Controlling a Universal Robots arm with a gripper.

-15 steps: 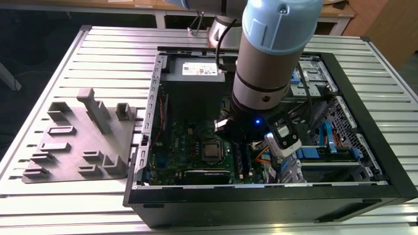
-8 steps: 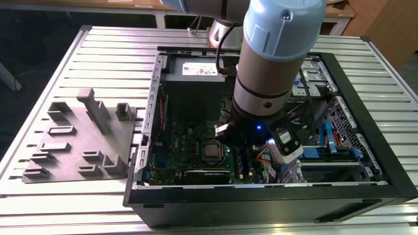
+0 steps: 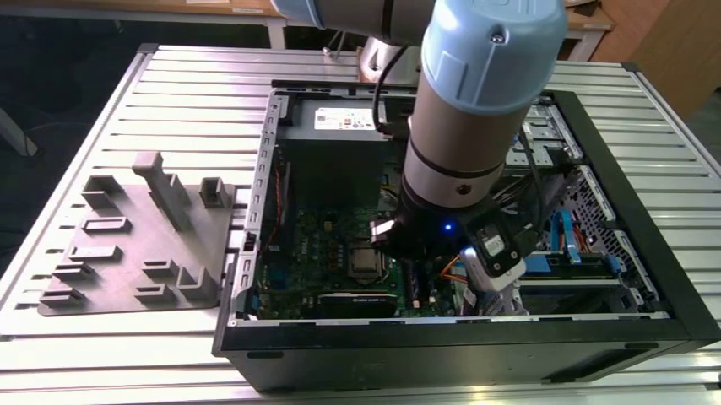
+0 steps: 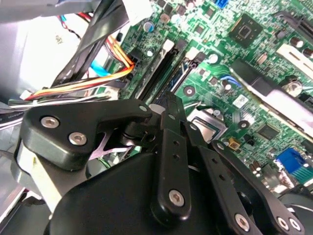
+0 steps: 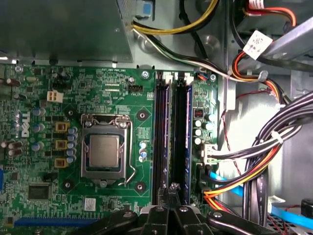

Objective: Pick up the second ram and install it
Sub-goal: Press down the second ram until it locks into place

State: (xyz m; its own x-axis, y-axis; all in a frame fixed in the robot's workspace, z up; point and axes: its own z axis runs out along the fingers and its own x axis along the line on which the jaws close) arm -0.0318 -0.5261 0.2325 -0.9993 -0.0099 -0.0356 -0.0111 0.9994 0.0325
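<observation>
Hovering black metal tool [image 5: 172, 193] above thin bluish second ram [image 5: 181, 142].

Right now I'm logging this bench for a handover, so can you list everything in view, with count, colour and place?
Computer case: one, black, open, on the slatted table.
Slatted table: one, pale grey, under everything.
Motherboard: one, green, inside the case.
Processor socket: one, silver, on the motherboard beside the memory slots.
Memory slots: four, long, black, side by side; the second ram, dark bluish, sits in one.
Power supply box: one, grey, at the case's far end.
Cable bundle: one, black, orange, yellow, blue, beside the slots.
Parts holder: one, grey, on the table at the exterior view's left.
Robot arm: one, light blue and silver, over the case.
Gripper: one, black, at the slots' end.
</observation>
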